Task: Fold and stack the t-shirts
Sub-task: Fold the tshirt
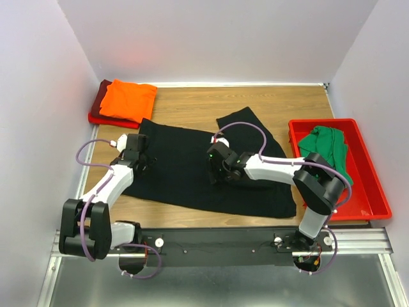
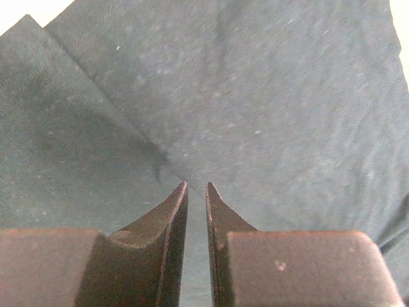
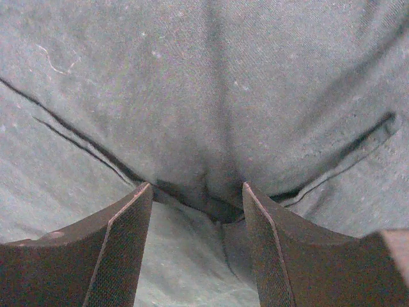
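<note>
The black t-shirt point(image 1: 182, 163) lies spread across the middle of the table, with one sleeve pointing to the back. My left gripper point(image 1: 144, 165) is at its left edge. In the left wrist view my left gripper point(image 2: 196, 185) is almost closed, and a crease in the black cloth point(image 2: 255, 96) runs up to its tips. My right gripper point(image 1: 215, 171) is low over the shirt's middle. In the right wrist view it point(image 3: 197, 187) is open, and its jaws straddle a raised fold of the black cloth point(image 3: 211, 96). The folded orange t-shirt point(image 1: 128, 100) lies on the dark red t-shirt point(image 1: 98, 107) at the back left.
The green t-shirt point(image 1: 330, 147) lies crumpled in a red plastic bin point(image 1: 369, 192) at the right edge of the table. White walls close in the left, back and right sides. A metal rail point(image 1: 358, 240) with the arm bases runs along the near edge.
</note>
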Robot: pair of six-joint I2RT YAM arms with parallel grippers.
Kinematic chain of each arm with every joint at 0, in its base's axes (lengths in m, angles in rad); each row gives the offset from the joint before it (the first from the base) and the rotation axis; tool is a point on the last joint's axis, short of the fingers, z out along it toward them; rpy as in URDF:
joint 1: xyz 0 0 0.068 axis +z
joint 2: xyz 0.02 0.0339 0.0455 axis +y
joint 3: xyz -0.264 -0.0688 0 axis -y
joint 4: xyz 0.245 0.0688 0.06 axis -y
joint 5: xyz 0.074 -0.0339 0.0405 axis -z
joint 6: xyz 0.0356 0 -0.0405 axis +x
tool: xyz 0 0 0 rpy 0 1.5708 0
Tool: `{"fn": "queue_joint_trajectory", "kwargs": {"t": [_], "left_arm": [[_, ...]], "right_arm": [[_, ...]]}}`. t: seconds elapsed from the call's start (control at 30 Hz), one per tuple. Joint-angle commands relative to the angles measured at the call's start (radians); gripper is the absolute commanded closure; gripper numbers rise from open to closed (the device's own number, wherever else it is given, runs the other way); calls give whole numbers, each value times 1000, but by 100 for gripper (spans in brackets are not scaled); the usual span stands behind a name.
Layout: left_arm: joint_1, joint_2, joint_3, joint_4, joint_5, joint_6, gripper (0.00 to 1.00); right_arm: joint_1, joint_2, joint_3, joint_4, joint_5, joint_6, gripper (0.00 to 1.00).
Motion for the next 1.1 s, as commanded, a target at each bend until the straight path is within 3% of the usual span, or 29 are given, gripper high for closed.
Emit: {"fn": "queue_joint_trajectory", "kwargs": {"t": [0.0,0.2,0.57,0.8,1.07], "left_arm": [[10,-35,43,-50,-44,22,75],[53,68,213,20,-88,91,71],[83,511,700,-84,-289,177,62],[94,675,856,-108,-280,223,60],[94,746,904,-115,-289,235,60]], "right_arm": [[8,-26,-27,-63,31,16,34],[-36,-25,101,-89,128,-12,33],[-223,54,318,-86,98,-66,33],[-239,35,300,-75,99,-67,33],[-245,9,269,-65,96,-64,33]]}}
